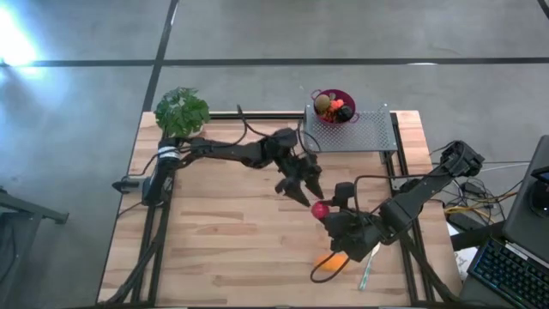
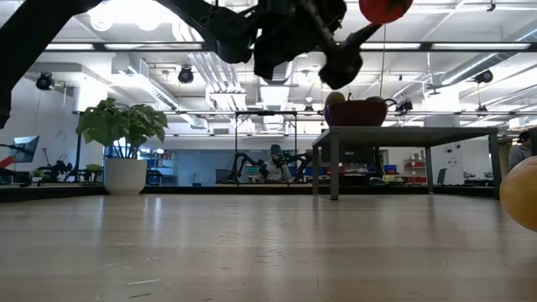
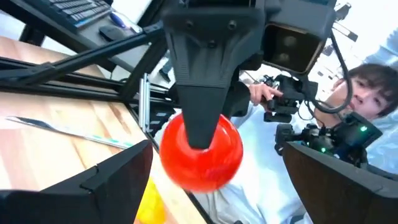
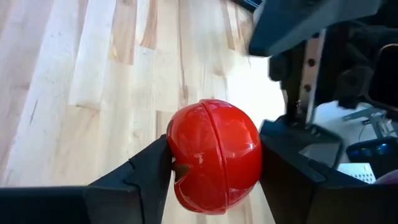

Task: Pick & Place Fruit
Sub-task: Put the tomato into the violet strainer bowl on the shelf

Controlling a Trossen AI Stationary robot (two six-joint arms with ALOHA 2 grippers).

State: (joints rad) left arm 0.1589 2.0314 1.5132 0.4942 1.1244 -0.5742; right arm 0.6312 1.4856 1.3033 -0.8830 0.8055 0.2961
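Holding the red ball (image 4: 214, 157) mid-air between its fingers, our right gripper (image 1: 324, 211) meets the wide-open left gripper (image 1: 309, 190); some fruit fills the bowl (image 1: 333, 105), the orange piece (image 1: 331, 260) waits on the table (image 1: 223, 249).

Wooden table (image 1: 223, 249), orange piece (image 1: 330, 262), knife (image 1: 367, 273), plant (image 1: 181, 110)

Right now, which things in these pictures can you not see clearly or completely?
- High view: the small fruit pieces in the dark red bowl are too small to tell apart.
- Low view: the round orange-yellow piece is cut off by the picture's edge.
- Left wrist view: the shiny red plastic ball is partly hidden behind the right hand's finger.
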